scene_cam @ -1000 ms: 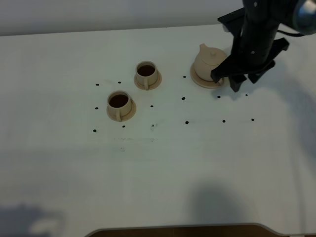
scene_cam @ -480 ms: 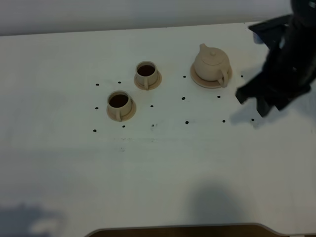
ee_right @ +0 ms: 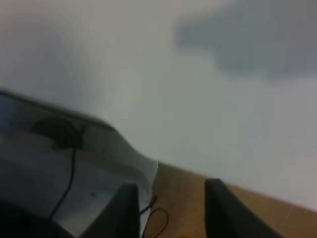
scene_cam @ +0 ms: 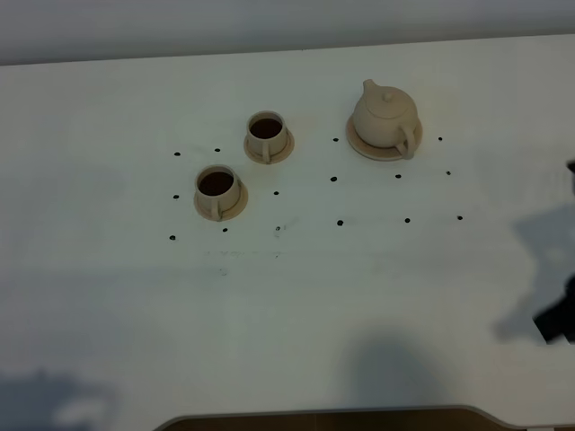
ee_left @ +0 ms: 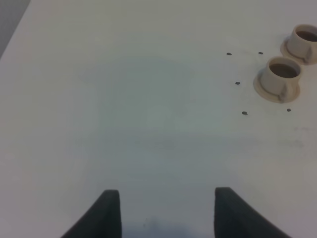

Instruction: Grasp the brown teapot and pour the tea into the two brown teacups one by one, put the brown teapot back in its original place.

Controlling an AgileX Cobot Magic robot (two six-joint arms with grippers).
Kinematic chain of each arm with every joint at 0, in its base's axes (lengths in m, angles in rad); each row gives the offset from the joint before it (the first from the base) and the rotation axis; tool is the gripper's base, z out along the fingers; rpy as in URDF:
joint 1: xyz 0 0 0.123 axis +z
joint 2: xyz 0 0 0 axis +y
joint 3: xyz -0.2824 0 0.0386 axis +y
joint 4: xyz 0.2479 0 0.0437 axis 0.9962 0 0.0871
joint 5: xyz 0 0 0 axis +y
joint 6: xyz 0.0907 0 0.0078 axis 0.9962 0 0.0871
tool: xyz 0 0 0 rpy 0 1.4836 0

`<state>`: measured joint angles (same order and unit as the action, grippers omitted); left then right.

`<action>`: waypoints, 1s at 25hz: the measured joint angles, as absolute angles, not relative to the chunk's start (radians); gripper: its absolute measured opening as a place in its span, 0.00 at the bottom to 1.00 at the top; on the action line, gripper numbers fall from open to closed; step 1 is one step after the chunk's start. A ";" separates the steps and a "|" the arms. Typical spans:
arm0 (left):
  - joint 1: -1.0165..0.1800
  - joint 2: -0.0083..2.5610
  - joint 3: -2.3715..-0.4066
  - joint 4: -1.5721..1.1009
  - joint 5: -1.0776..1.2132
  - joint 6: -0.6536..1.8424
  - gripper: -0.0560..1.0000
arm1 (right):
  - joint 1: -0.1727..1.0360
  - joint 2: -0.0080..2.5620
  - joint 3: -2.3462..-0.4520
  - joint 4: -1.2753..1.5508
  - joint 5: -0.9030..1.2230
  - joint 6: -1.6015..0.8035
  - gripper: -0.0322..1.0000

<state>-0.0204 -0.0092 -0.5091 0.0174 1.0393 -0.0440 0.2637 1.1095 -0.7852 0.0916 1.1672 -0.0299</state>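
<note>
With the squat beige-tan matte teapot (scene_cam: 385, 115) on its wide round tan saucer (scene_cam: 363, 147) and both small tan cylindrical teacups (scene_cam: 216, 186) (scene_cam: 266, 131) dark-filled, both sets of jaws gape empty (little risk remains on the white counter (scene_cam: 287, 296) beyond an arm sweeping back).

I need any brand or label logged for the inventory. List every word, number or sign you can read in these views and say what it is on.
No readable text in any view.
The brown teapot: plain, no marking.
The two brown teacups and their saucers: plain.
The table: small black dots and a few faint smudges near the middle, too faint to read as writing.
The right wrist view is blurred; nothing legible there.
</note>
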 joint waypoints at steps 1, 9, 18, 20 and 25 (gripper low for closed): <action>-0.020 -0.009 -0.509 0.017 1.039 -0.044 0.49 | 0.264 1.059 -0.740 0.092 1.160 -0.030 0.35; -0.020 -0.009 -0.509 0.017 1.039 -0.044 0.49 | 0.264 0.752 -0.525 0.100 1.086 -0.030 0.35; -0.020 -0.009 -0.509 0.017 1.039 -0.044 0.49 | 0.264 0.564 -0.496 0.117 1.073 -0.030 0.35; -0.020 -0.009 -0.509 0.017 1.039 -0.044 0.49 | 0.264 0.539 -0.496 0.117 1.073 -0.029 0.35; -0.020 -0.009 -0.509 0.017 1.039 -0.044 0.49 | 0.242 0.451 -0.496 0.114 1.072 -0.022 0.35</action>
